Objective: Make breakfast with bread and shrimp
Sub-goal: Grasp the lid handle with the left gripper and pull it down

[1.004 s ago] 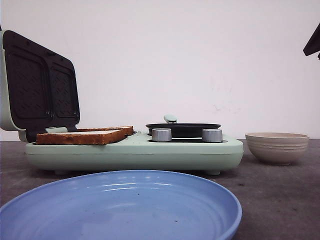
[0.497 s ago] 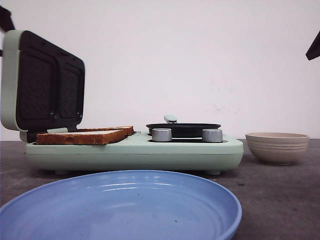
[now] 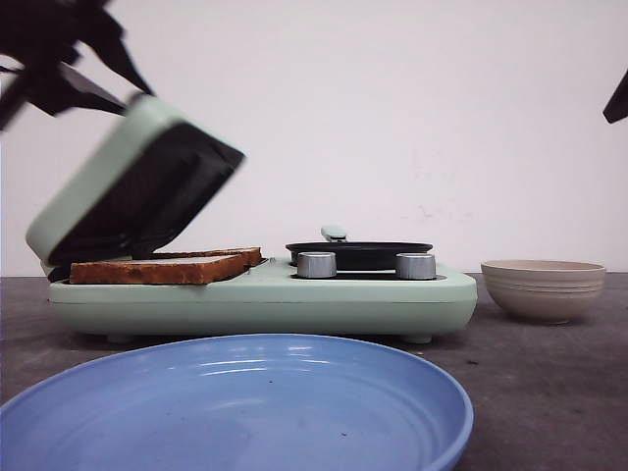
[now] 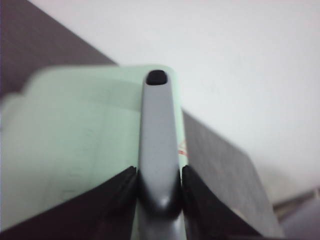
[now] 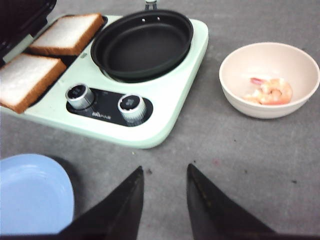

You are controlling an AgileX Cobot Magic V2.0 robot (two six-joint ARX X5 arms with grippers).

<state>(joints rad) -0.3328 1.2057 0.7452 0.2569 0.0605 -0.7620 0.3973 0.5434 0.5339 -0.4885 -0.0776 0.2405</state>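
Two thick square slices of white bread with brown crusts (image 5: 47, 52) lie side by side on the sandwich plate of the mint-green breakfast machine (image 3: 265, 299) that stands on the grey desk (image 5: 235, 150). Its hinged lid (image 3: 132, 186) is tilted half down over them. The left gripper (image 4: 159, 192) is clamped on the lid's grey handle (image 4: 157, 145), one dark finger on each side. A round black frying pan (image 5: 142, 42) sits on the machine beside the bread, behind two silver knobs (image 5: 132, 107). Pink-orange shrimp (image 5: 270, 91) rest in the beige bowl (image 5: 235, 95), just beside the machine. The right gripper (image 5: 164, 197) hangs above the desk with its fingers apart, holding nothing. A blue plate (image 3: 235, 407) lies nearest the front camera.
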